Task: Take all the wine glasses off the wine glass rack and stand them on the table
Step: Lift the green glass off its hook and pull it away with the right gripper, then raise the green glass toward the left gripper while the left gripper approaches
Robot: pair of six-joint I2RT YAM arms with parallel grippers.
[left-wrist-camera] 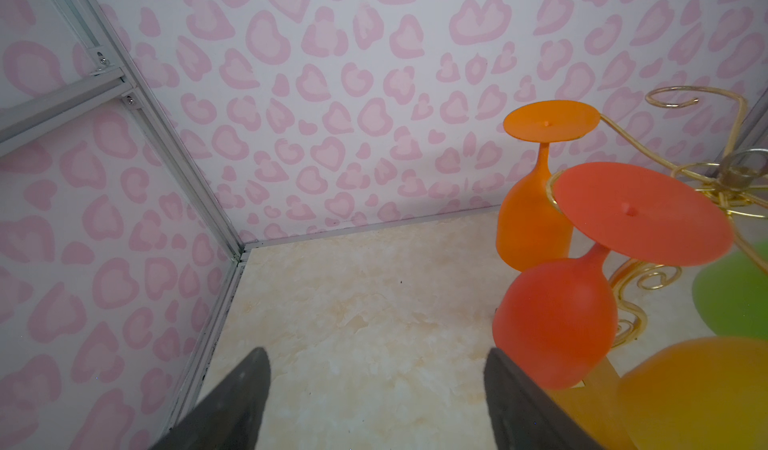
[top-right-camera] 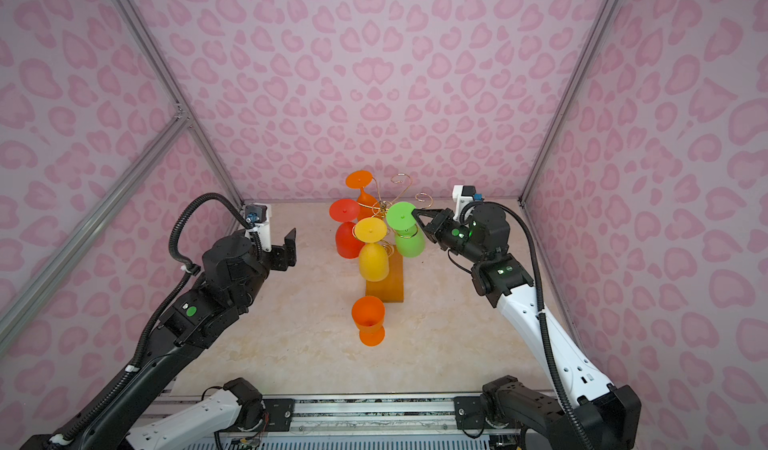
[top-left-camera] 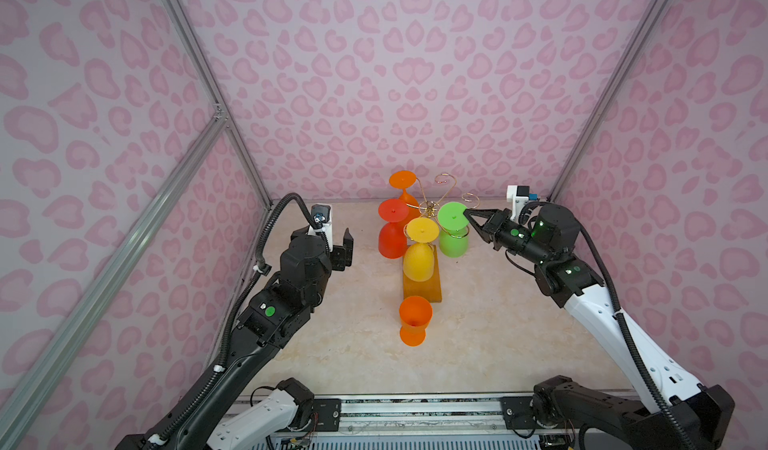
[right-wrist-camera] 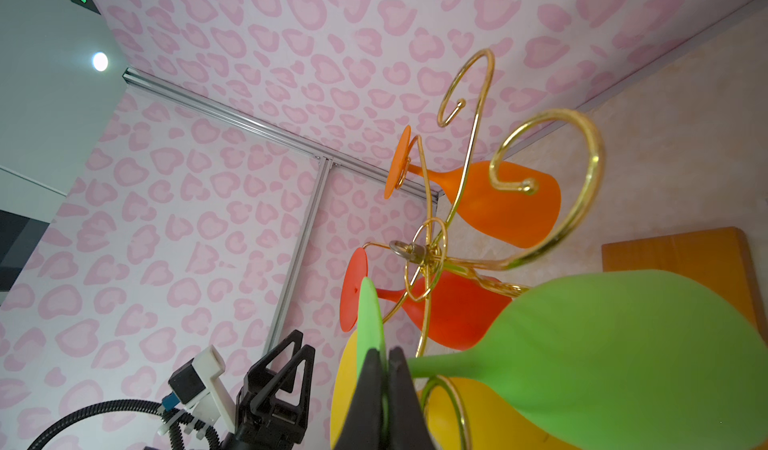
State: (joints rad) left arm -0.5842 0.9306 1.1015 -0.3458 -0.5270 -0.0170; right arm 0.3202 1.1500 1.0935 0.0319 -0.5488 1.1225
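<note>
– While the right gripper is pinched shut on the foot of the green wine glass, where does that glass hang?

– Just right of centre in both top views, bowl down. Its stem sits in a curled arm of the wine glass rack, close beside the yellow glass.

– How would you expect it to handle?

– Light, I'd say. It looks like matte plastic, so probably not brittle. The foot is a thin disc, though, and the hold is only at its edge. The bowl may swing under it, and the disc might flex or slip between the fingertips.

– Is there a better place to hold?

– The stem right under the foot would be steadier, but the gold wire runs there. The foot's rim is the free part. It probably has to slide out along the arm, not lift straight up.

– And the left gripper?

– Left of centre in the frame, jaws spread wide and empty, well apart from the rack.
</note>
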